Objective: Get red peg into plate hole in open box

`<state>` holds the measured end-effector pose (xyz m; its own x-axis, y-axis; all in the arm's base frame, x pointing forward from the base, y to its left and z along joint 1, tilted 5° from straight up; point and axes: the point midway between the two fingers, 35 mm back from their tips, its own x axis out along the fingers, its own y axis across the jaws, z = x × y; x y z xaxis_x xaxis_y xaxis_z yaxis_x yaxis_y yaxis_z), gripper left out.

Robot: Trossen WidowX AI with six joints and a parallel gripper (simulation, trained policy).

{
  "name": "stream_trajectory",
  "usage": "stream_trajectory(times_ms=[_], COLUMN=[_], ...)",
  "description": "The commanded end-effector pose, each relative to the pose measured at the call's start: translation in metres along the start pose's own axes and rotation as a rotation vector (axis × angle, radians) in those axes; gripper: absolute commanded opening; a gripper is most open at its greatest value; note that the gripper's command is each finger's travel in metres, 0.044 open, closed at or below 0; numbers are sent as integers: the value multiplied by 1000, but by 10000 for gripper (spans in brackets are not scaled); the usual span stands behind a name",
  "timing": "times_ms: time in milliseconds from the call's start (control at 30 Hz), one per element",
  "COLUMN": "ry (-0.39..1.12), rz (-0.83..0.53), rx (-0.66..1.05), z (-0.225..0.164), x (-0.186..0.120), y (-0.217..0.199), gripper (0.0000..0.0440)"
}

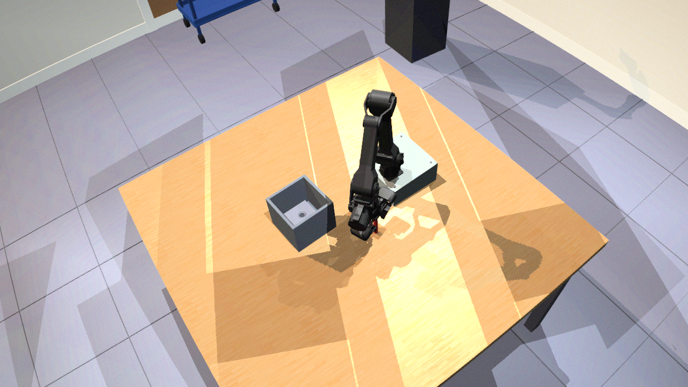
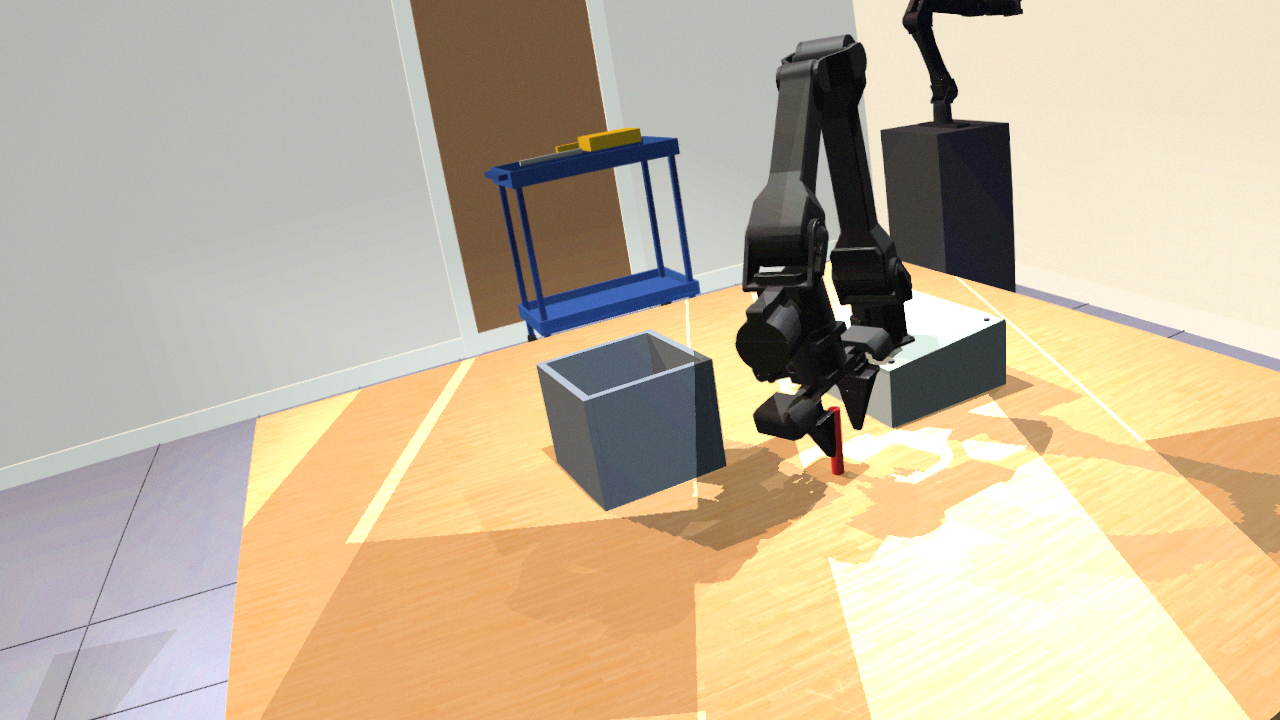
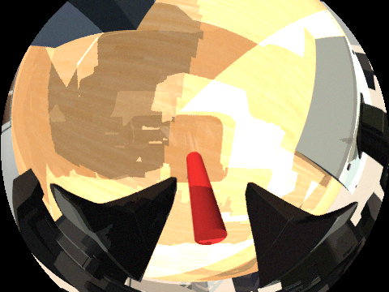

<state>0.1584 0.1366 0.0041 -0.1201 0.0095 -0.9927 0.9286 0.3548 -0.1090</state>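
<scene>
The red peg [image 1: 377, 226] [image 2: 837, 447] [image 3: 206, 203] stands upright on the table. My gripper [image 2: 844, 437] [image 3: 211, 186] is low over it and partly open, with one finger on each side. The wrist view shows a gap between the peg and each finger, narrower on the left. The grey open box [image 1: 284, 225] [image 2: 653, 438] [image 3: 65, 28] stands on the table, to the left of the gripper in the top and exterior views. Inside it, the top view shows the pale bottom plate [image 1: 293, 210] with its round hole [image 1: 302, 214]. The hand partly covers the peg in the top view.
The arm's pale base block [image 1: 418, 184] [image 2: 950, 376] [image 3: 332, 101] sits behind and right of the gripper in the top and exterior views. A blue trolley [image 2: 608, 308] and a dark pedestal [image 1: 398, 28] [image 2: 911, 197] with another arm stand beyond the table [image 1: 269, 308] [image 2: 501, 608].
</scene>
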Motion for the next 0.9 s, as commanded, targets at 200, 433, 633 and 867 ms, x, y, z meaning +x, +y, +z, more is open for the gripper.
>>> stream_trajectory(times_ms=[200, 433, 633, 867], ry=[26, 64, 98, 134], rz=[10, 48, 87, 139], rx=[-38, -15, 6, 21], z=[-3, -8, -11, -14], x=[8, -4, -17, -35], y=[8, 13, 18, 24], gripper=[32, 1, 0, 0])
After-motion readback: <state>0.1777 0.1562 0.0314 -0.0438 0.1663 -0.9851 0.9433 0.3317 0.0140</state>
